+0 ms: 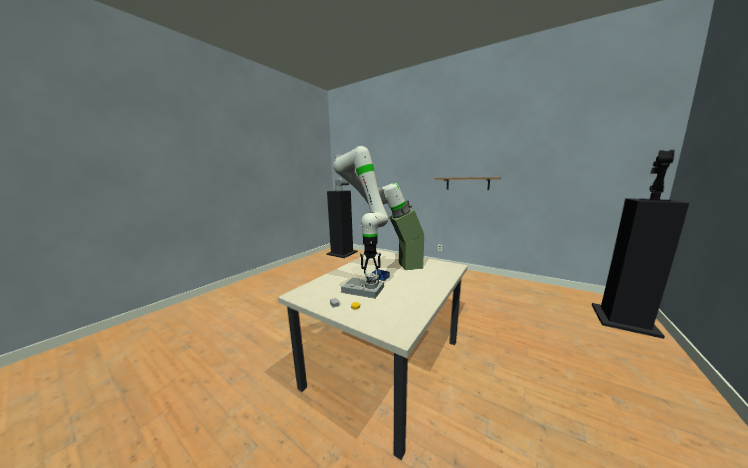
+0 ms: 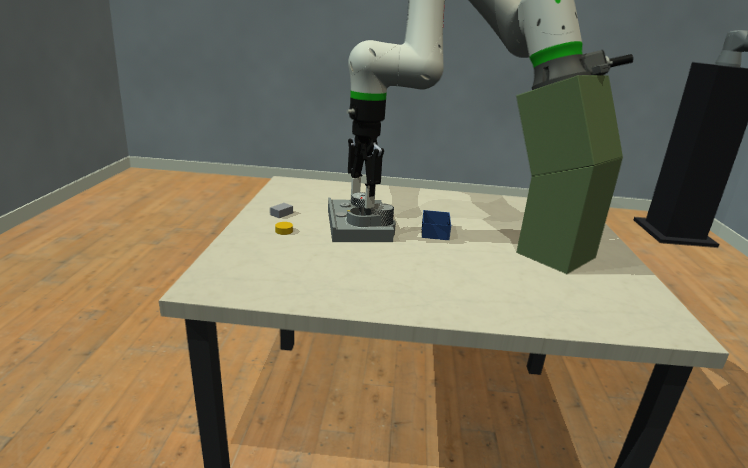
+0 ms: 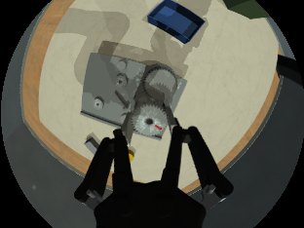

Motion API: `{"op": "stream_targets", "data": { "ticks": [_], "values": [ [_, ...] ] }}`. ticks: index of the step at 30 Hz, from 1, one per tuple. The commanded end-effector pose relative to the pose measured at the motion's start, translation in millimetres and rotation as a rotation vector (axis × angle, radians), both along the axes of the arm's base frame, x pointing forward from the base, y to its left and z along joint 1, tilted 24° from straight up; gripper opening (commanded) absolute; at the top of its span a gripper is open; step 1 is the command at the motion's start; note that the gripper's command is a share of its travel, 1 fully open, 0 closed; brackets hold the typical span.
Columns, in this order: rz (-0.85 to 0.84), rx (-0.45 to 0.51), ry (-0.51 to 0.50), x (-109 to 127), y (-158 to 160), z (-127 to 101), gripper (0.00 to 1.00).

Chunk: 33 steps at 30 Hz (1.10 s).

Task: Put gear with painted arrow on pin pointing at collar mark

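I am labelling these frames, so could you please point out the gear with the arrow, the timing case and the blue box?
gear with the arrow [image 3: 152, 124], wrist view, on its pale face beside the red arrow.
timing case [image 2: 361, 234], exterior view, on its front wall.
blue box [image 2: 435, 227], exterior view, on its front face.

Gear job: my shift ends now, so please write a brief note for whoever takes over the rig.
Tool: shut on the gear, pointing straight down.
Gear: held over the timing case, near the collar; red arrow faces up. Whether it is on the pin cannot be told.
Case: on the table, between the blue box and the yellow disc.
Done: gear picked up and brought over the case.
Left: align the arrow to the mark, seat fully, release.
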<state>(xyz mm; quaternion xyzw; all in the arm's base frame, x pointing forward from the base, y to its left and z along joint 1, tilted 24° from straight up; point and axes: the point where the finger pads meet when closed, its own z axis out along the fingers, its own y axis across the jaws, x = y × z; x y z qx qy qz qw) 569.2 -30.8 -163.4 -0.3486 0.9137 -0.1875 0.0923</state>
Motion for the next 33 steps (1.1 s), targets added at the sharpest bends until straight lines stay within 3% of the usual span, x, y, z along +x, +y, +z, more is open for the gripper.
{"op": "stream_targets", "data": {
  "ticks": [1,33],
  "values": [
    [0.000,0.000,0.000,0.2,0.1,-0.1,0.00],
    [0.000,0.000,0.000,1.6,-1.2,-4.5,0.00]
  ]
}}
